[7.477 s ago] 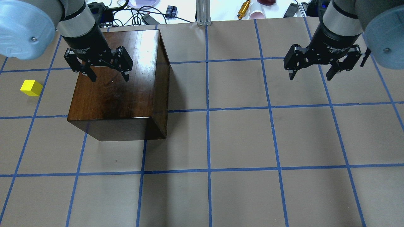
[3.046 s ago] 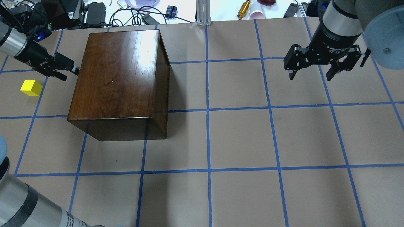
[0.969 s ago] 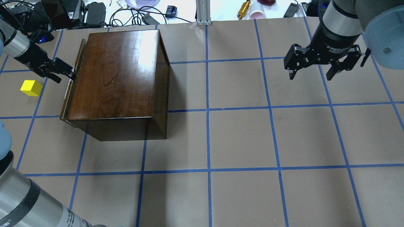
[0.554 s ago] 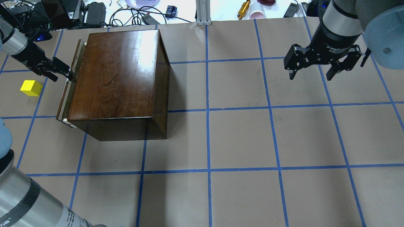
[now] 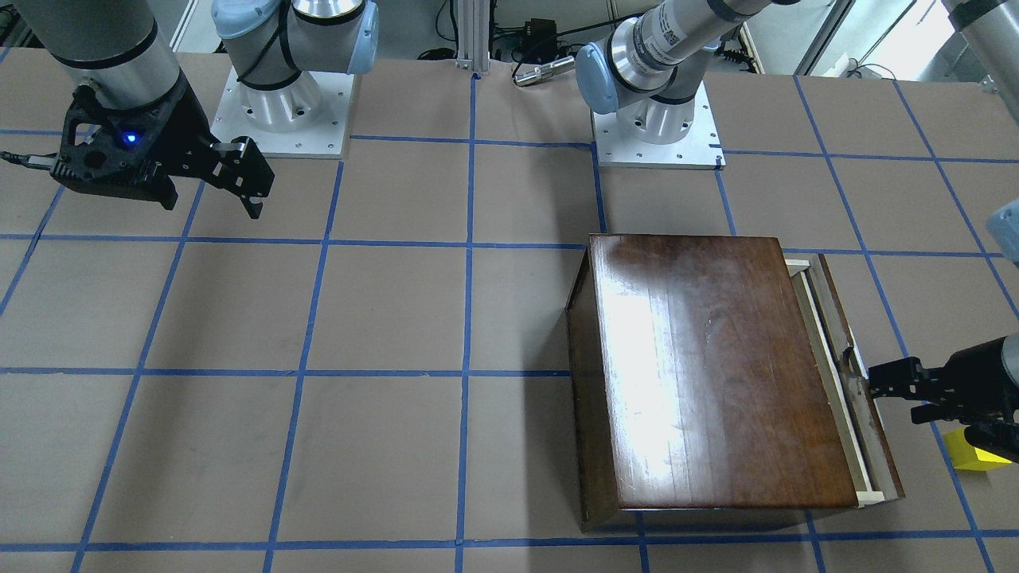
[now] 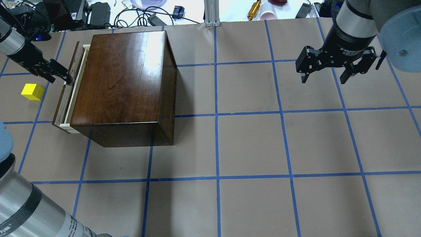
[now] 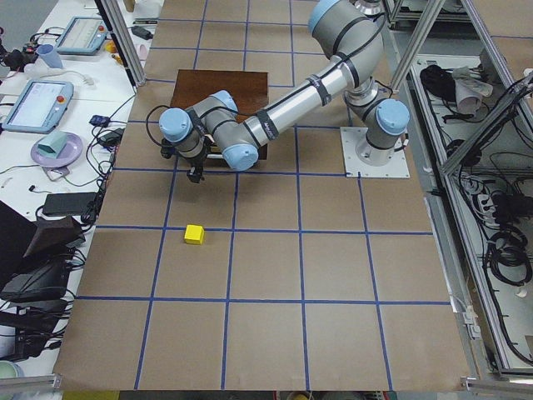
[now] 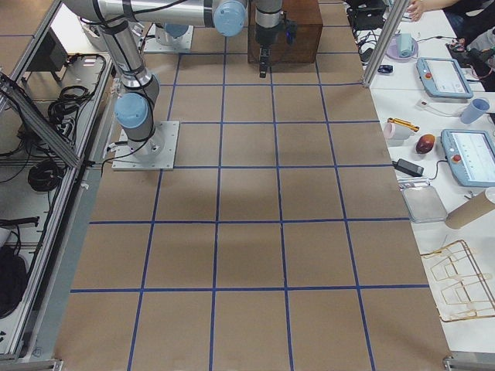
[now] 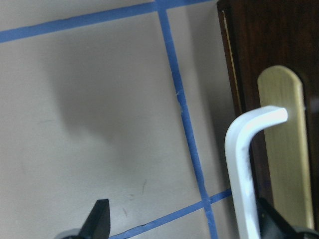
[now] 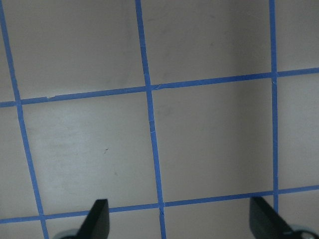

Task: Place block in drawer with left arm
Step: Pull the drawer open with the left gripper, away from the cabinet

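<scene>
The yellow block (image 6: pixel 33 92) lies on the table left of the dark wooden box (image 6: pixel 121 79); it also shows in the front view (image 5: pixel 975 459) and the left view (image 7: pixel 194 234). The drawer (image 6: pixel 65 90) sticks a little way out of the box's left side, showing a pale wood strip (image 5: pixel 820 350). My left gripper (image 6: pixel 65 78) is low and nearly vertical at the drawer's front. In the left wrist view its fingers (image 9: pixel 99 221) stand wide apart around the white metal pull (image 9: pixel 244 169); the gripper (image 9: pixel 185 224) is open. My right gripper (image 6: pixel 324 80) hangs open and empty at the far right.
The left arm's forearm (image 6: pixel 29 210) crosses the near left corner. Cables, cups and tools (image 6: pixel 268 14) and an aluminium post (image 6: pixel 212 13) sit beyond the table's far edge. Blue tape lines grid the brown paper cover (image 6: pixel 250 144).
My left gripper came down from above the box to the drawer's front. The drawer has since slid out leftward, farther in each frame. Block and right arm have not moved.
</scene>
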{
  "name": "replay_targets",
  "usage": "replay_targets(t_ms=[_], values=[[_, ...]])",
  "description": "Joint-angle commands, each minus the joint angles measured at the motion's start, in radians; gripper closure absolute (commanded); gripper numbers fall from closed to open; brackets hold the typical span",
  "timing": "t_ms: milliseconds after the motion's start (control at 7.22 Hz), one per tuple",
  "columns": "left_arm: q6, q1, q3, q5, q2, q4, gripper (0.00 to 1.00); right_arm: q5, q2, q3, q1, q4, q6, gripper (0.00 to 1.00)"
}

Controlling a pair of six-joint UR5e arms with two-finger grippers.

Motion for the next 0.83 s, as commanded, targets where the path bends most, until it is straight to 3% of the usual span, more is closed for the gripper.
replay_targets(t_ms=[0,692], values=[[0.02,0.008,0.008,0.003,-0.005,0.0,0.0,0.0,0.0,0.0,-0.001,0.0,0.0,0.0],[0.069,0.04,0.008,0.026,-0.008,0.032,0.01,0.0,0.0,0.0,0.0,0.0,0.0,0.0]])
